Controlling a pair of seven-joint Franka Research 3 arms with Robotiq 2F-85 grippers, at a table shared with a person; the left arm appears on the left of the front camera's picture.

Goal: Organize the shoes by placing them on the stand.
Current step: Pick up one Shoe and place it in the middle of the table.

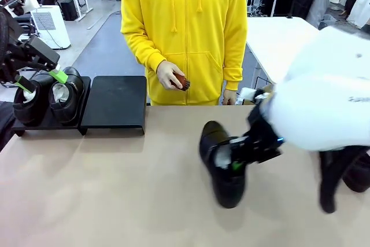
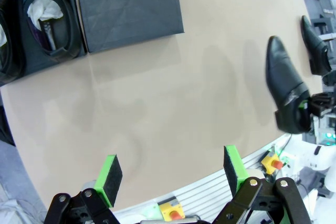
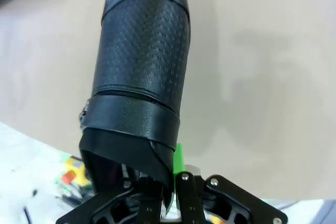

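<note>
My right gripper (image 3: pixel 168 184) grips one shoe (image 3: pixel 142 66) by the heel rim, toe pointing ahead of the fingers; my left gripper (image 2: pixel 170 174) hangs spread wide.

The shoes (image 1: pixel 68 93) number four, all glossy black: two on the stand (image 1: pixel 113 105), one held shoe (image 1: pixel 222 172) in the right end effector (image 1: pixel 237 163), and one lone shoe (image 2: pixel 315 45) off to the right (the left wrist view shows it most plainly). The stand comes as two flat black sections side by side. The end effectors are two, counting the left end effector (image 1: pixel 40 79), each with two green-padded fingers. One person (image 1: pixel 185 21) in a yellow hoodie stands across the one tan table (image 1: pixel 115 201), with two hands (image 1: pixel 169 75) in view and one small brown object (image 1: pixel 181 81).
</note>
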